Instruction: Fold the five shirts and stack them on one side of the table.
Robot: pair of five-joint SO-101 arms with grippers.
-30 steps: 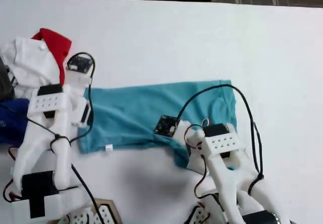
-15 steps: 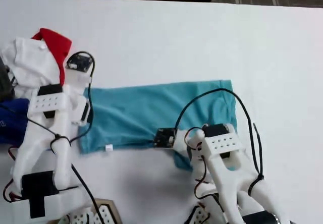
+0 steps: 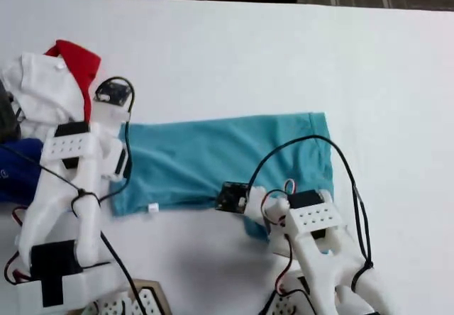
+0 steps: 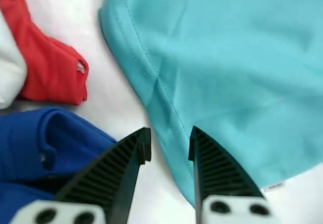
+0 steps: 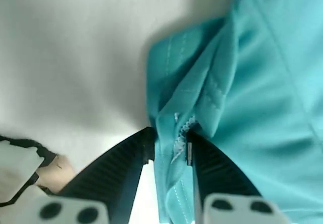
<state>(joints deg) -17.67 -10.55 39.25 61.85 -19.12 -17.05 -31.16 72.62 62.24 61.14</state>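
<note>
Two arms are leaning over the table [image 3: 284, 52]: the right gripper [image 5: 170, 146] is drawing back toward 6 o'clock, narrowly parted around the near edge of the teal shirt [image 3: 206, 155] lying at centre, while the left gripper [image 4: 169, 142] is hovering narrowly parted at its 9 o'clock hem.

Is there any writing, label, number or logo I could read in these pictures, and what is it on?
No text here can be read.
White tag at the hem of the teal shirt: any print on it is too small to read.
Pale tag on the red shirt: blurred, unreadable.
</note>
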